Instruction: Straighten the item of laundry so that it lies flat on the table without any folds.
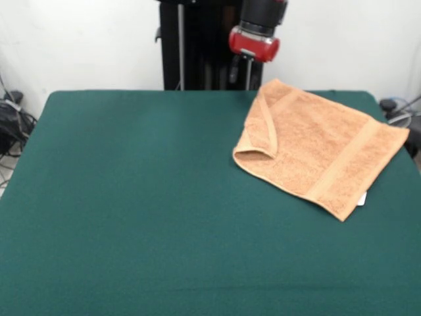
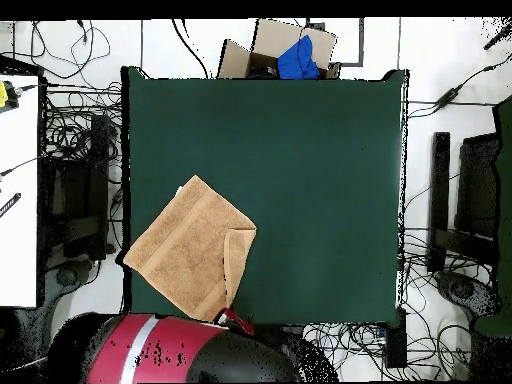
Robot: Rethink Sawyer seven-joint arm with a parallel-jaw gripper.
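The item of laundry [image 1: 322, 145], a peach-orange terry towel, lies askew at the table's [image 1: 131, 197] back right. Its left edge is folded over into a narrow flap [image 1: 260, 128], while the rest lies flat. A woven band [image 1: 345, 161] crosses it near the right edge, and a small white tag [image 1: 362, 198] peeks out at the front corner. My gripper [image 1: 241, 78] hangs under the red wrist, just above and behind the towel's back corner. In the overhead view the towel [image 2: 185, 250] sits at the table's [image 2: 320, 180] lower left, with the flap [image 2: 238, 265] just above the gripper [image 2: 235, 320].
One towel corner reaches the table's side edge [image 2: 122, 262]. A cardboard box [image 2: 290, 50] with something blue in it stands beyond the table's top edge in the overhead view. Cables and black equipment [image 2: 470, 200] surround the table, and a white surface [image 2: 18, 200] is at the left.
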